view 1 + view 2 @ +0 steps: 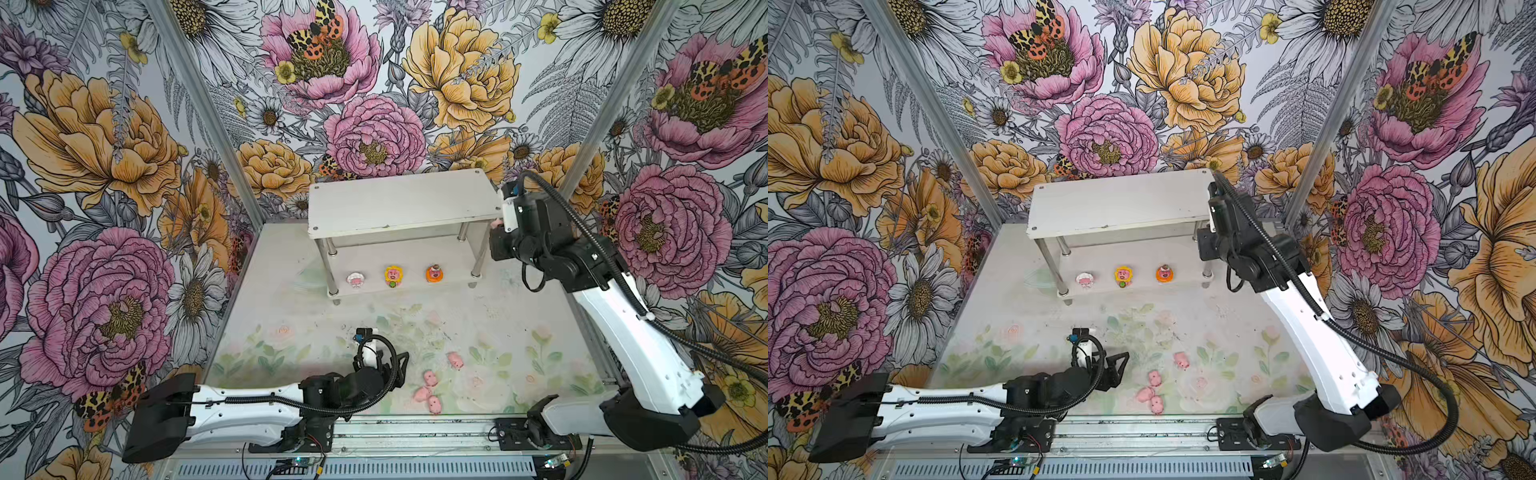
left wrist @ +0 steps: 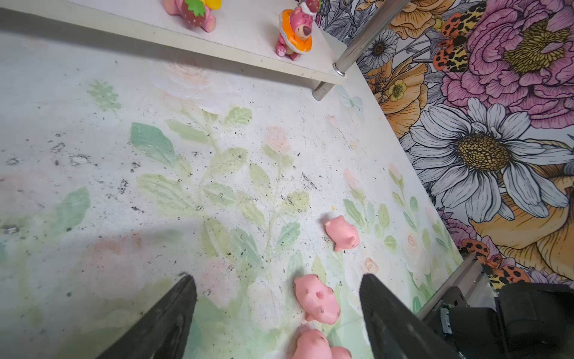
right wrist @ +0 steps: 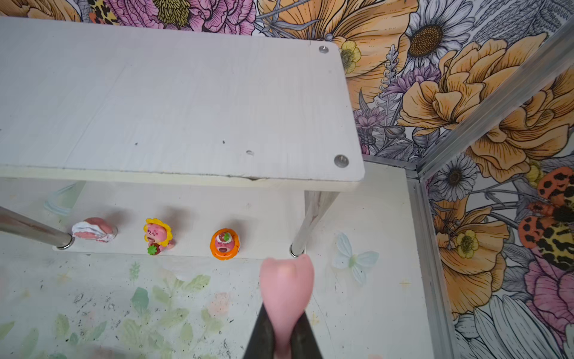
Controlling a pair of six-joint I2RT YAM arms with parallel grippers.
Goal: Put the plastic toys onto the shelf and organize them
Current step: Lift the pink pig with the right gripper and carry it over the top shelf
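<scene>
Right gripper [image 3: 284, 314] pinching a tiny pink plastic pig [image 3: 287, 279] across its narrow body beside the white two-tier shelf's [image 3: 186, 108] right front corner, left gripper [image 2: 276, 278] spread; likely light, smooth, slip-prone.

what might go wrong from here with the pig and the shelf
The right gripper pinches the pink pig by one narrow end; it may twist free.
It hangs close to the shelf end; a bump could topple the orange figure.
The open left gripper hovers by the clustered pigs; closing may nudge several.

figures [image 1: 393, 276]: on shelf [image 1: 399, 205] lower tier | pigs [image 1: 430, 379]: on table [image 1: 519, 316], before shelf
</scene>
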